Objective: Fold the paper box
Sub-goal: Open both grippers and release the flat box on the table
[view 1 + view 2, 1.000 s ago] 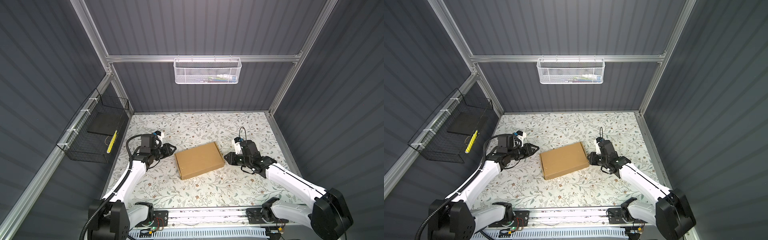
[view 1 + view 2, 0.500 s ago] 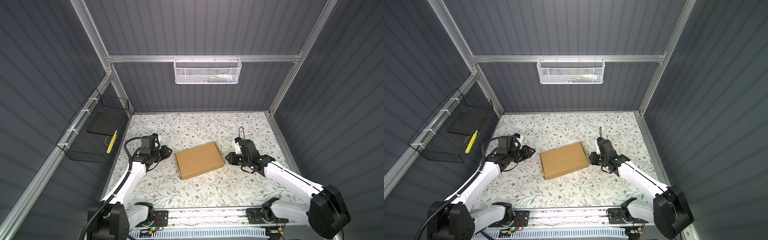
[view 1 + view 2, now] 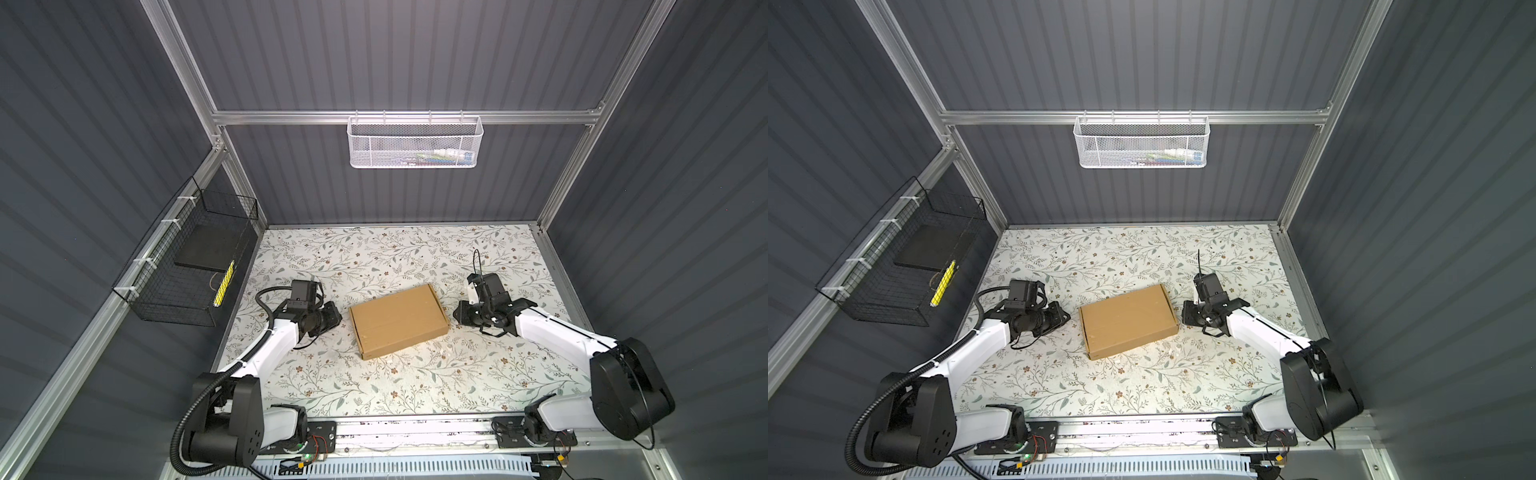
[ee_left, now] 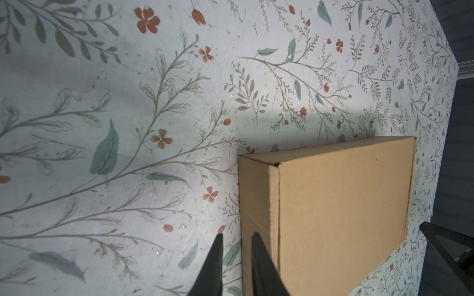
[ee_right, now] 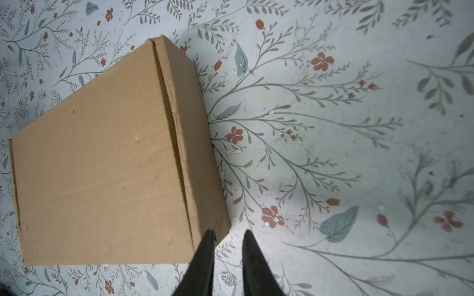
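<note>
The paper box [image 3: 399,326] [image 3: 1128,321] lies closed and flat in the middle of the floral table, a shallow brown cardboard mailer with its lid down. My left gripper [image 3: 335,316] [image 3: 1064,318] sits low just off the box's left side. In the left wrist view the left gripper [image 4: 237,234] is narrowly open and empty, one finger in front of the box [image 4: 341,205] side wall. My right gripper [image 3: 459,315] [image 3: 1185,313] is just off the right side. In the right wrist view the right gripper [image 5: 228,232] is narrowly open and empty beside a corner of the box [image 5: 102,166].
A white mesh basket [image 3: 415,143] hangs on the back wall and a black wire basket [image 3: 195,266] on the left wall. Dark panels and aluminium posts close in the table; the arms' mounting rail [image 3: 415,432] runs along the front edge.
The left gripper has drawn back a little from the box's left side, moved toward the front, and narrowed its jaws. The right gripper has come down and shifted a little, and the box has stayed put.
</note>
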Controlling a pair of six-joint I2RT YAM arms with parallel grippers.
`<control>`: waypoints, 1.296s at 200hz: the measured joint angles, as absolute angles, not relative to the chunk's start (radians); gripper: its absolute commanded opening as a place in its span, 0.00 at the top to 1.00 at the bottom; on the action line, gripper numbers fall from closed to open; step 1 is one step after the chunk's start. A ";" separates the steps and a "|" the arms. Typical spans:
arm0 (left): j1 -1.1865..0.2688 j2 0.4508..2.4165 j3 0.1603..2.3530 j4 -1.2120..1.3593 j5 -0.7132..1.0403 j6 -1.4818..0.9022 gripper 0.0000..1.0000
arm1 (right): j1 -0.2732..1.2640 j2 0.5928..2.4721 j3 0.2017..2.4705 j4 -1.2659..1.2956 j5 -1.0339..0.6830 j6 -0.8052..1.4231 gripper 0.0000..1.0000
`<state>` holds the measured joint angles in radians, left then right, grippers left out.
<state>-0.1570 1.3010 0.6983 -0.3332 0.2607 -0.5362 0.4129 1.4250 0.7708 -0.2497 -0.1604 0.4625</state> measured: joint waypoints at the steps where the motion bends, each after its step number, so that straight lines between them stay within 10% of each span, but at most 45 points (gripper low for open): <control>1: -0.157 1.304 0.698 -0.332 0.261 -0.537 0.79 | 0.413 1.427 0.771 -0.249 -0.160 0.463 0.77; 259: -0.157 1.656 0.721 0.043 0.425 -0.638 0.81 | 0.452 1.496 0.729 -0.186 -0.194 0.461 0.78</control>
